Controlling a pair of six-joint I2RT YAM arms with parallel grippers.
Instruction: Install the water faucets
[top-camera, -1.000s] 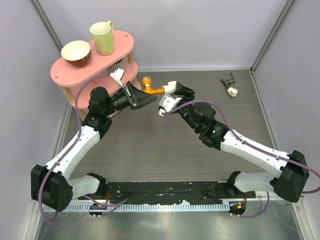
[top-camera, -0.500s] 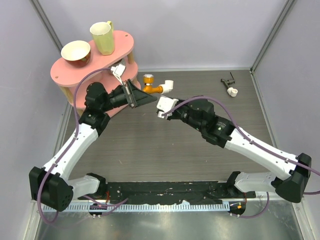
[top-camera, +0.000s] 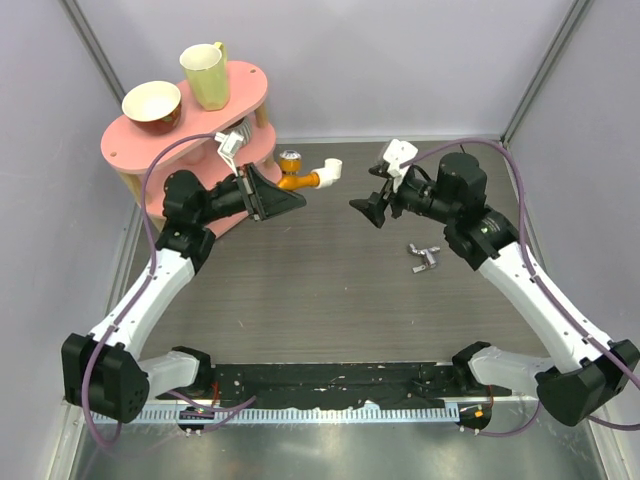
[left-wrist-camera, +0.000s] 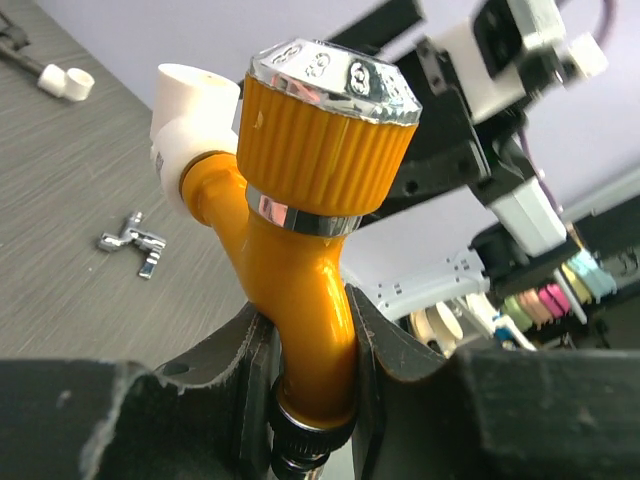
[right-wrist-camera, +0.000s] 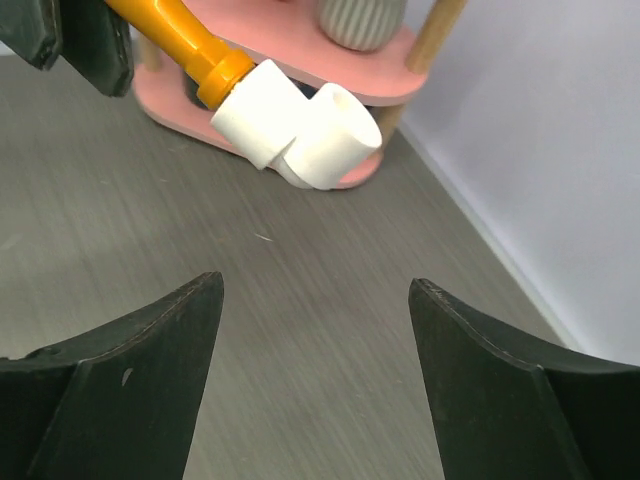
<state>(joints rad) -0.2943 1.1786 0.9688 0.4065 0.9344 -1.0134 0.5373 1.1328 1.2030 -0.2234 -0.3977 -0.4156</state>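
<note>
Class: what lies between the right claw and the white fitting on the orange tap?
Nothing. In the right wrist view, only bare table shows between the open right claw and the white fitting.

The orange tap (left-wrist-camera: 300, 290) looks like smooth, glossy plastic with a ribbed collar; its knob (left-wrist-camera: 335, 75) is faceted, mirror-bright chrome; the white pipe fitting (right-wrist-camera: 295, 125) is matt plastic; the table (top-camera: 300, 300) shows dull grey wood grain.

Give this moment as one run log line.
left gripper: shut on orange tap; white pipe fitting: on tap; right gripper: open, empty
</note>
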